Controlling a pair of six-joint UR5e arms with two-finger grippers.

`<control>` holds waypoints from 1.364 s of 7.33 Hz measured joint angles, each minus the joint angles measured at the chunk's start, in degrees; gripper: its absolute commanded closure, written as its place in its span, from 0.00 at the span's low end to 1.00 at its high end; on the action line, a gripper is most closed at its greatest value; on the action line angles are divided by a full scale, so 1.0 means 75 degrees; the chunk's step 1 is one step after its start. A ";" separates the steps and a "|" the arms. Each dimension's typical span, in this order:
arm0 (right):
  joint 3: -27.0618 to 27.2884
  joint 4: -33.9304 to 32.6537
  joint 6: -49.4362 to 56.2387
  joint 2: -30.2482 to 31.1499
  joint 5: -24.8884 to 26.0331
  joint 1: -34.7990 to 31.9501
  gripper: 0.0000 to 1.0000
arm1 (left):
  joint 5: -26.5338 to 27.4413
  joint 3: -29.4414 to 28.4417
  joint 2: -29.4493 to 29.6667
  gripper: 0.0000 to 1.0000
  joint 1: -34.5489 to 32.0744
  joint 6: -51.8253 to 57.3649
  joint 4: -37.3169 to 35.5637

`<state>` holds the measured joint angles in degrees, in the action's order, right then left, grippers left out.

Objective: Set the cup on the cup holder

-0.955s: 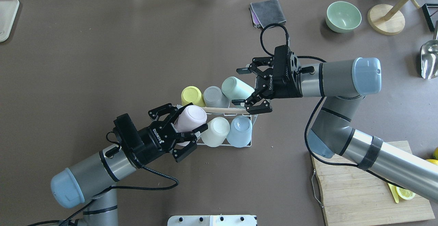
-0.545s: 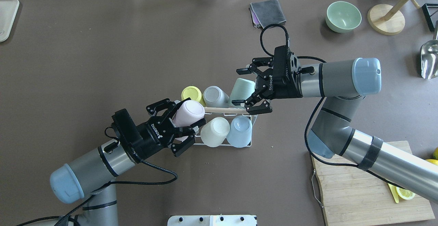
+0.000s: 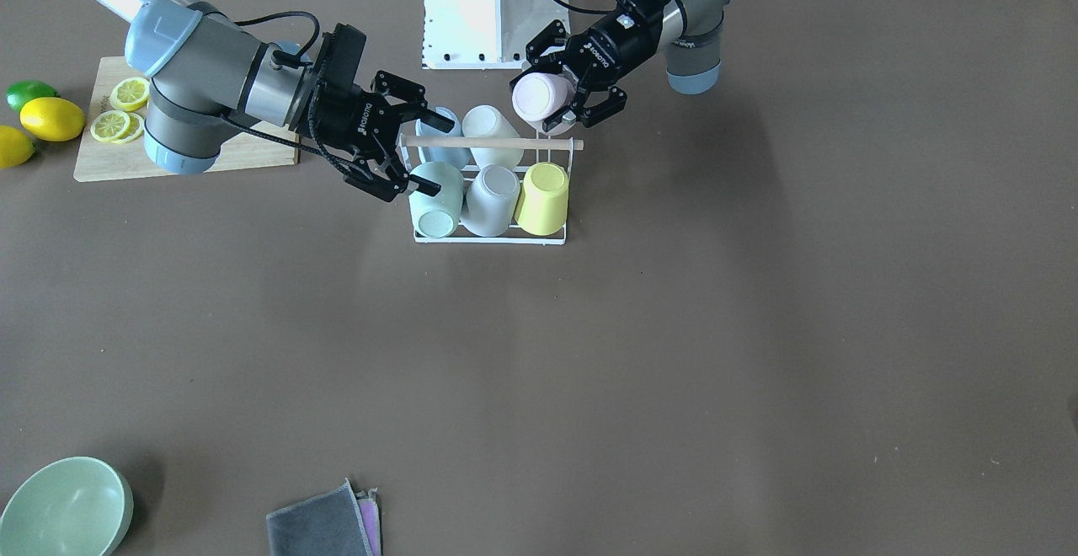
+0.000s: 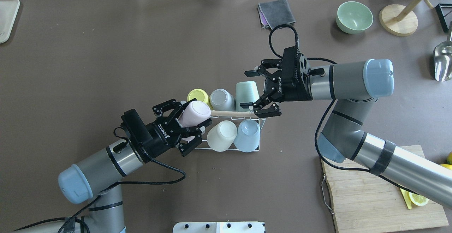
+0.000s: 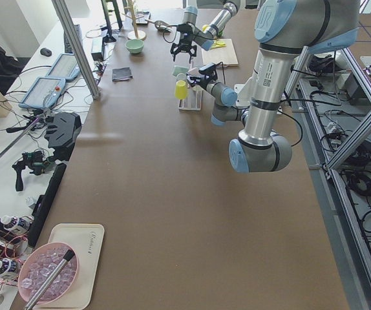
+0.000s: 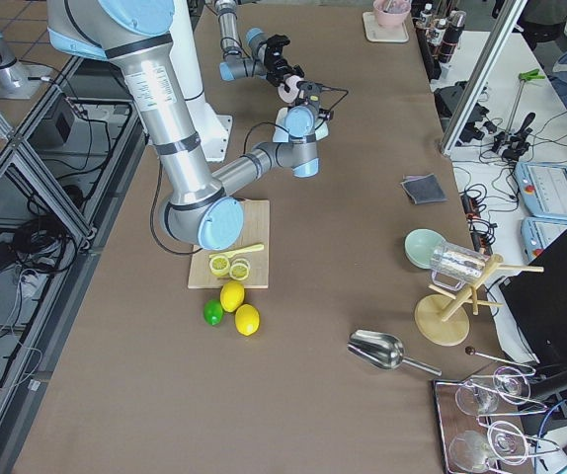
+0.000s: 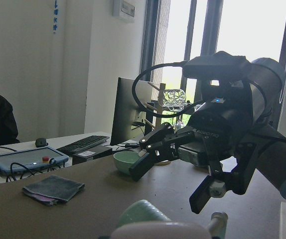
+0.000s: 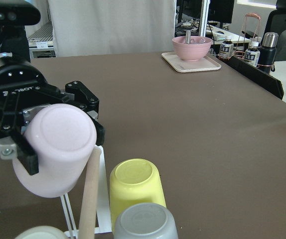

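The cup holder [image 4: 231, 113], a white wire rack under a wooden rod, carries yellow [image 4: 198, 95], grey [image 4: 221, 99], mint [image 4: 247, 91], cream [image 4: 221, 135] and blue [image 4: 247, 135] cups, all upside down. My left gripper [image 4: 192, 120] is shut on a pink cup [image 4: 195, 114]. It holds that cup tilted, base up, over the rack's near-left corner beside the rod's end. From the front, the pink cup [image 3: 539, 97] sits just behind the rod [image 3: 493, 142]. My right gripper [image 4: 247, 89] is open, its fingers either side of the mint cup.
A grey cloth [image 4: 276, 12], a green bowl [image 4: 354, 17] and a wooden stand base [image 4: 398, 20] lie at the far side. A cutting board [image 4: 381, 190] with lemon slices is near right. A metal scoop [image 4: 443, 61] is far right and a tray [image 4: 7, 17] far left.
The left gripper has shifted the pink cup slightly away from the robot and turned it. The mint cup is still tilted on the rack, but now leans in another direction. The right gripper has not moved.
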<state>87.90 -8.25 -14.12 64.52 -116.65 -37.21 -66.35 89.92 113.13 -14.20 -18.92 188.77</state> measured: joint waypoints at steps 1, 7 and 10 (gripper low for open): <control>0.0014 -0.0234 -0.0002 -0.0026 -0.0136 -0.0098 0.00 | -0.0001 -0.0030 0.0000 1.00 -0.0001 0.0000 0.0004; 0.0175 -0.3086 0.0015 0.0011 -0.3141 -0.1847 0.00 | 0.0011 -0.0339 -0.0082 0.02 0.0190 0.0210 0.0370; 0.0234 -0.4789 0.0023 0.0507 -0.4124 -0.2948 0.00 | -0.0050 0.0119 -0.0099 0.02 0.0117 0.0151 0.0377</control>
<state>89.66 -44.16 -13.95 68.31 -147.58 -59.32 -66.73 90.81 112.39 -13.32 -17.79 191.60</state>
